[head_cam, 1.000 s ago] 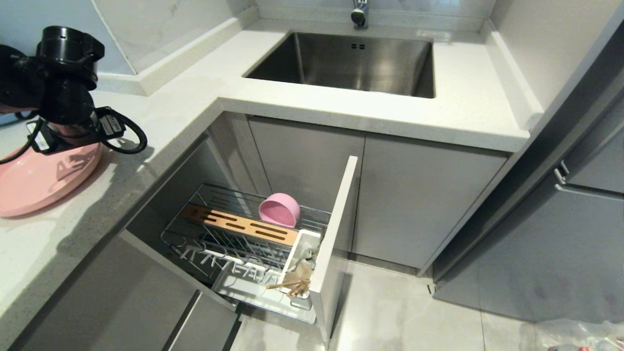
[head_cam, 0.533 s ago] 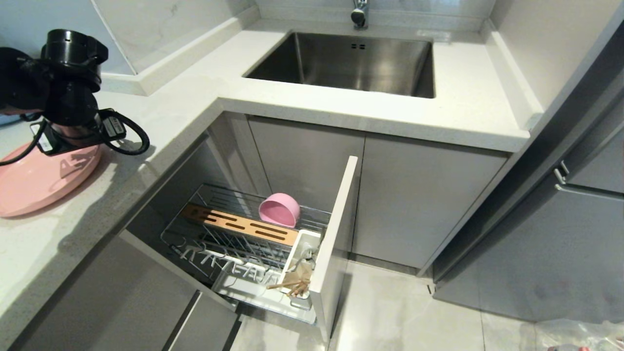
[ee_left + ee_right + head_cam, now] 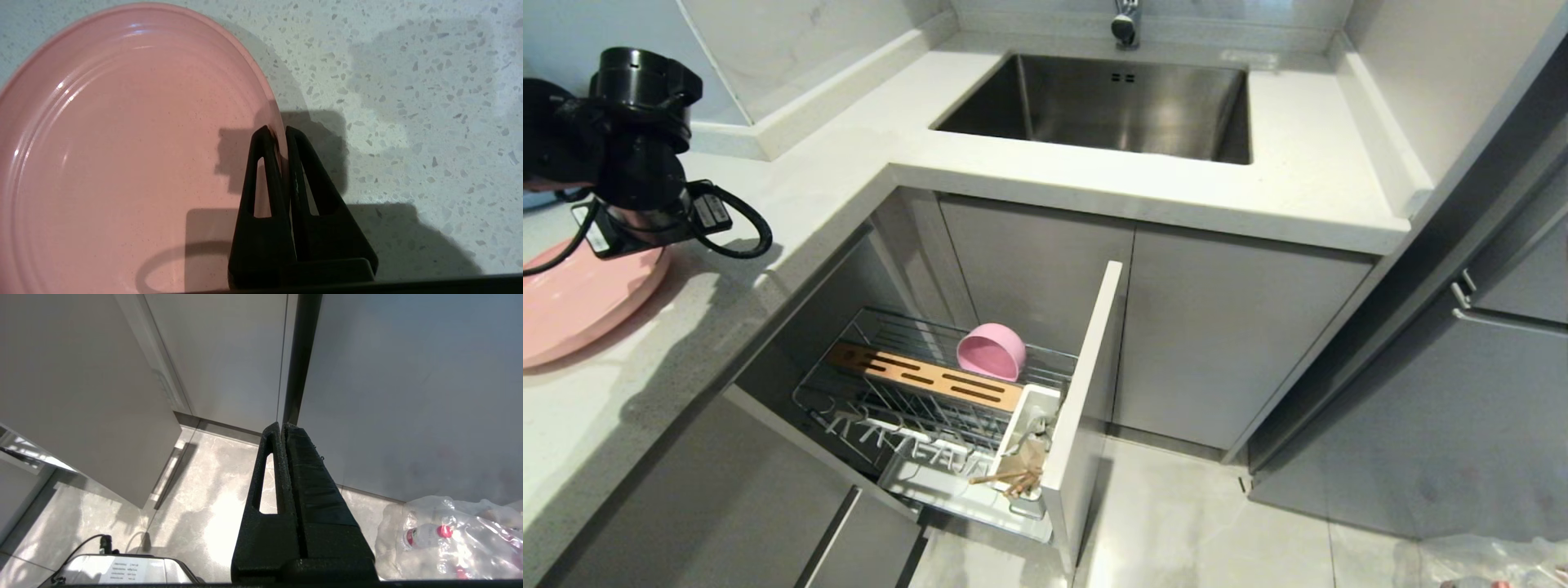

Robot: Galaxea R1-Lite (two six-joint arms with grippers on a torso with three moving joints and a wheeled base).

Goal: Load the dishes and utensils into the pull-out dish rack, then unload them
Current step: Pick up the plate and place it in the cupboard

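Observation:
The pink plate [image 3: 568,306] [image 3: 122,143] lies on the white counter at the far left. My left gripper [image 3: 278,132] is shut on its rim, one finger inside the plate and one outside; in the head view the black wrist [image 3: 633,155] hides the fingers. The pull-out dish rack [image 3: 882,412] stands drawn out below the counter. The pink bowl [image 3: 991,351] lies tilted in it behind the wooden strip [image 3: 923,377]. The chopsticks [image 3: 1006,478] and a grey fork [image 3: 1034,425] stand in its white utensil cup [image 3: 1023,412]. My right gripper [image 3: 283,426] hangs shut and empty over the floor.
The rack's grey front panel [image 3: 1086,392] juts out over the tiled floor. A steel sink [image 3: 1111,102] with a faucet [image 3: 1125,24] sits at the back of the counter [image 3: 849,155]. A plastic bag of bottles [image 3: 449,535] lies on the floor at the right.
The left gripper has shut on the plate's rim. The plate's visible edge has drawn back to the left under the wrist. The right arm has kept still.

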